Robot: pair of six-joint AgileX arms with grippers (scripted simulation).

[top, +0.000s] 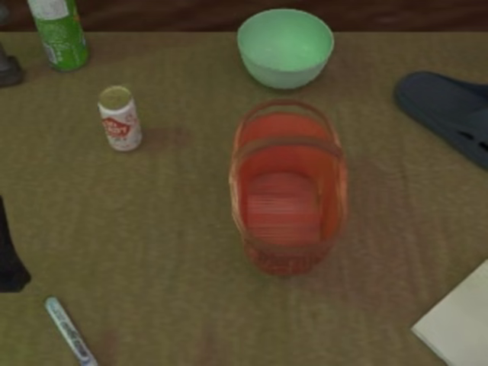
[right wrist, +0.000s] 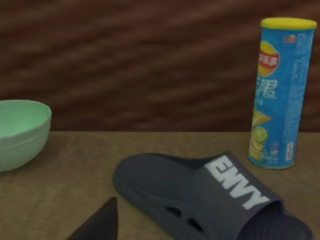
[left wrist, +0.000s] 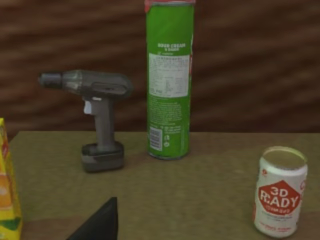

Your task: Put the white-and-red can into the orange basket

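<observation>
The white-and-red can (top: 120, 118) stands upright on the table's far left part, with a red label and a silvery top; the left wrist view shows it (left wrist: 280, 197) too. The orange basket (top: 288, 229) sits near the table's middle, its handle arched across it, with nothing inside. My left arm (top: 9, 255) is a dark shape at the left edge, well short of the can. Only a dark tip of my left gripper (left wrist: 100, 224) shows in its wrist view. My right gripper (right wrist: 100, 224) also shows only a dark tip, near the slipper, and is out of the top view.
A tall green can (top: 59, 32) and a grey drill (left wrist: 100, 120) stand behind the white-and-red can. A mint-green bowl (top: 284, 47) sits behind the basket. A dark slipper (top: 450, 114), a blue chips tube (right wrist: 280, 95), a white sheet (top: 457, 320), a tube (top: 69, 332) and a yellow box (left wrist: 7, 190) lie around.
</observation>
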